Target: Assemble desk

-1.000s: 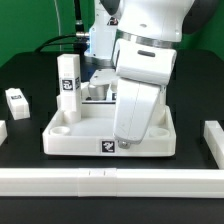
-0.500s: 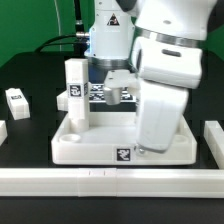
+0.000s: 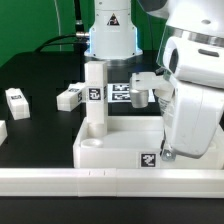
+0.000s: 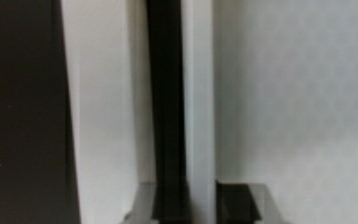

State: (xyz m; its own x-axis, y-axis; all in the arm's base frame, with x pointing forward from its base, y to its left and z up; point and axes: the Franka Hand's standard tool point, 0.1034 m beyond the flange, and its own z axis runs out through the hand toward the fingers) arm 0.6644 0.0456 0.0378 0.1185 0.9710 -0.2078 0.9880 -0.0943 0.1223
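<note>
Both fingers of the pincer (image 3: 168, 153) are clenched, drawn together but for a narrow gap, and they sit low at the near corner of the desk tabletop (image 3: 110, 155) on the exterior view's right, just beside the tag on its front wall. They pinch that wall, though the bulky white arm (image 3: 195, 95) hides the contact in the exterior view. In the wrist view the dark fingertips (image 4: 247, 205) show close together against pale white plastic, with a narrow dark strip running away from them. The tabletop lies flat on the black table (image 3: 40, 75), toward the exterior view's right and close behind the long white rail (image 3: 60, 180) at the front edge. One upright leg (image 3: 95, 95) stands in the tabletop's far corner socket on the exterior view's left. A second leg (image 3: 68, 97) lies loose on the table behind that corner, apart from the tabletop. The marker board (image 3: 122, 92) lies flat behind the tabletop, partly covered by the arm. A small white block (image 3: 17, 100) with dark marks sits well apart at the exterior view's left.
</note>
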